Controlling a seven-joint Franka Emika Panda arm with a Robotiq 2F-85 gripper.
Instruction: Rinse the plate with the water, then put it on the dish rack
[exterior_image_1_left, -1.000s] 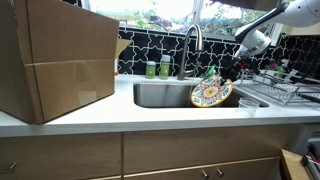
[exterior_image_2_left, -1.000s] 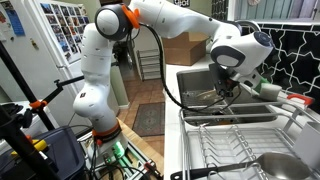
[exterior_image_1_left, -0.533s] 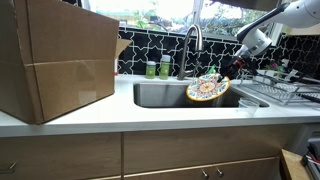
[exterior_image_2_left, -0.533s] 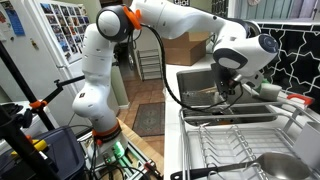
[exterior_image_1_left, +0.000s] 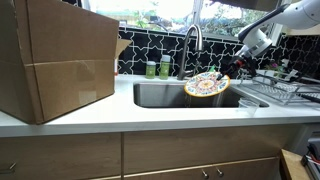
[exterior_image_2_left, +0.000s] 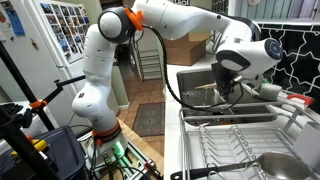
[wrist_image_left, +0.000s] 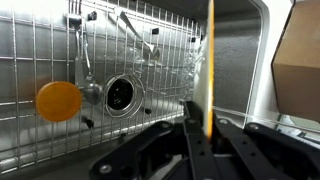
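Observation:
The plate (exterior_image_1_left: 206, 85), round with a busy yellow, orange, blue and green pattern, hangs over the steel sink (exterior_image_1_left: 160, 95), under the faucet (exterior_image_1_left: 190, 45). My gripper (exterior_image_1_left: 226, 72) is shut on its rim at the right. In the wrist view the plate (wrist_image_left: 209, 60) shows edge-on as a thin yellow-orange strip between the black fingers of my gripper (wrist_image_left: 207, 135). In an exterior view the gripper (exterior_image_2_left: 226, 92) is over the sink basin. The dish rack (exterior_image_1_left: 283, 92) stands right of the sink, and it fills the foreground in an exterior view (exterior_image_2_left: 232, 140).
A big cardboard box (exterior_image_1_left: 55, 60) sits on the counter left of the sink. Two green bottles (exterior_image_1_left: 158, 68) stand by the faucet. The sink floor holds a wire grid (wrist_image_left: 60, 50), a drain (wrist_image_left: 122, 95), utensils and an orange disc (wrist_image_left: 58, 101). A large spoon (exterior_image_2_left: 278, 166) lies in the rack.
The plate has been lifted and turned a little. The gripper moved with it, still shut on the rim.

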